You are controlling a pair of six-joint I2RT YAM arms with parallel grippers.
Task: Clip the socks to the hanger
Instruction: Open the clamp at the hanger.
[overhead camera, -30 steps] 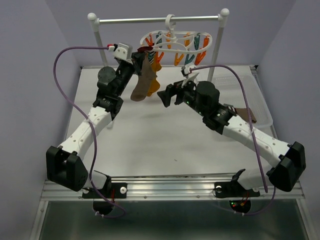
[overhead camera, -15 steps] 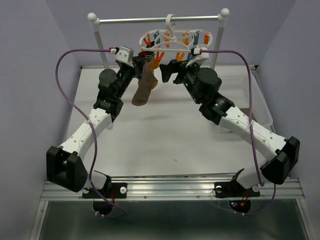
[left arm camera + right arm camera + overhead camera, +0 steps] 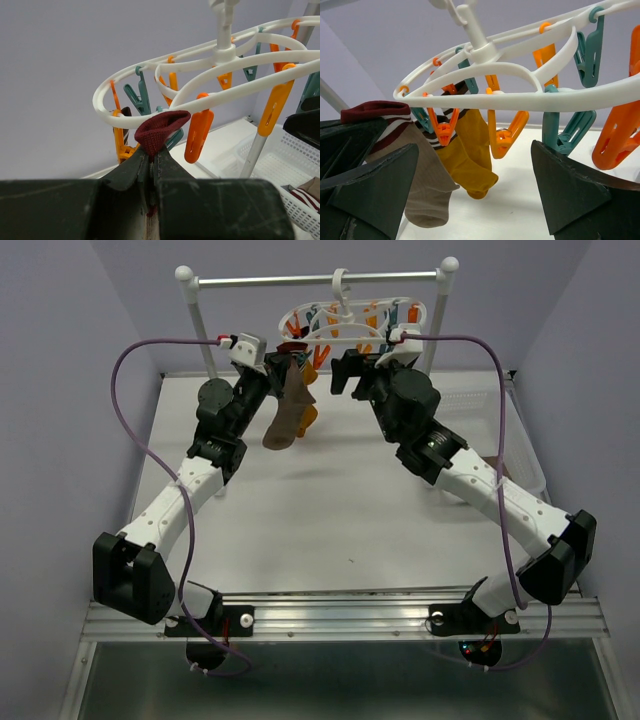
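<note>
**Mia:** Where is the sock?

**Ben:** The brown sock (image 3: 284, 422) with the dark red top is up at the left end of the hanger (image 3: 520, 102), just under its white ring. The left claw (image 3: 152, 157) is squeezed tight on the red top. The rest of the sock hangs down below the hanger.

**Mia:** Is it clipped on?

**Ben:** Not yet, I think. Only the claw holds it.

**Mia:** So what changed?

**Ben:** The right claw (image 3: 475, 147). A second ago it was low, well below the hanger. Now it has come up right under the ring, next to the brown sock. The sock has hardly moved.

**Mia:** Is the right claw holding something?

**Ben:** No. Its two fingers are spread wide, with nothing between them.

**Mia:** Why did it come up?

**Ben:** I think it wants to pinch a clip open so the left claw can push the red top in. An empty orange clip (image 3: 506, 135) hangs from the ring just in front of it.

**Mia:** Any socks done?

**Ben:** Yes, a yellow-orange sock (image 3: 470, 160) hangs from another orange clip (image 3: 443, 127), just beside the brown one. At least one more sock lies in the white basket (image 3: 280, 165), down to the right of the hanger.
</note>
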